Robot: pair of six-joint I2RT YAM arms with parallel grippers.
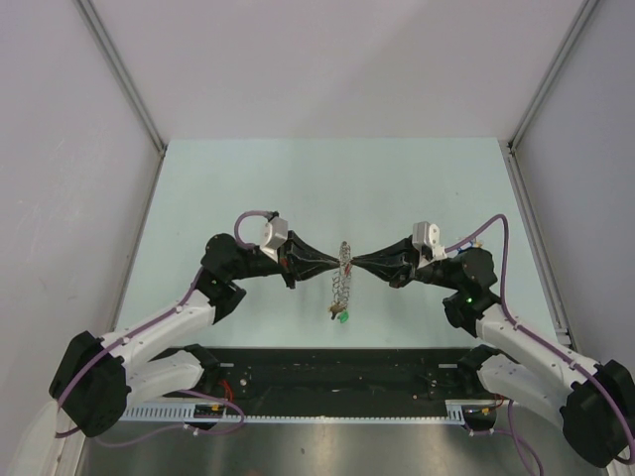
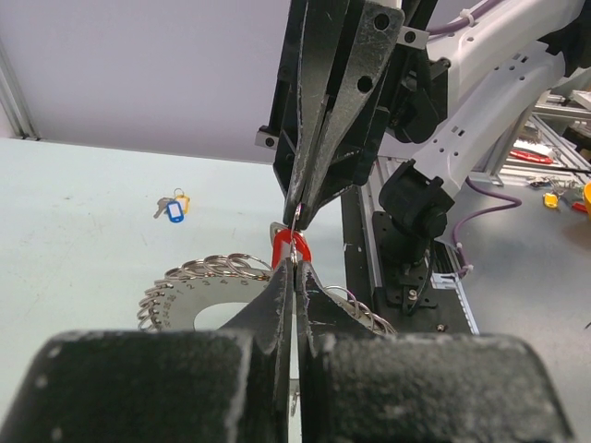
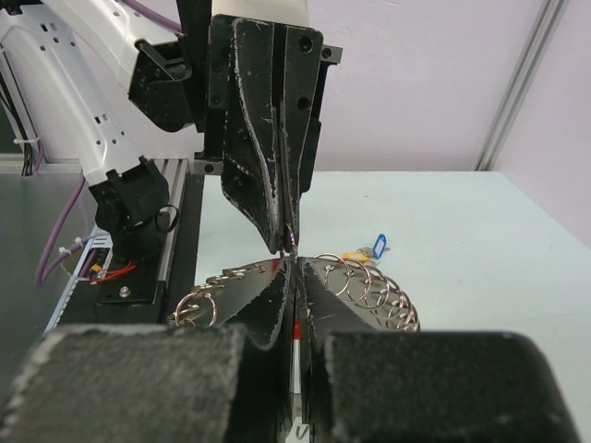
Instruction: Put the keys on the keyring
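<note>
left fingers and right fingers each pressed together, meeting tip to tip above the tabletop — keyring dangling from the pinch, red key there too, who grips which unclear — blue and yellow keys lying apart

Right tool pinches the keyring at its top — left tool, also closed, meets it tip to tip.

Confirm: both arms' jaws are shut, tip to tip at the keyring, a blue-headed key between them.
Not blue: the key head between the jaws is red, as the left wrist view shows. The blue key lies on the table.
</note>
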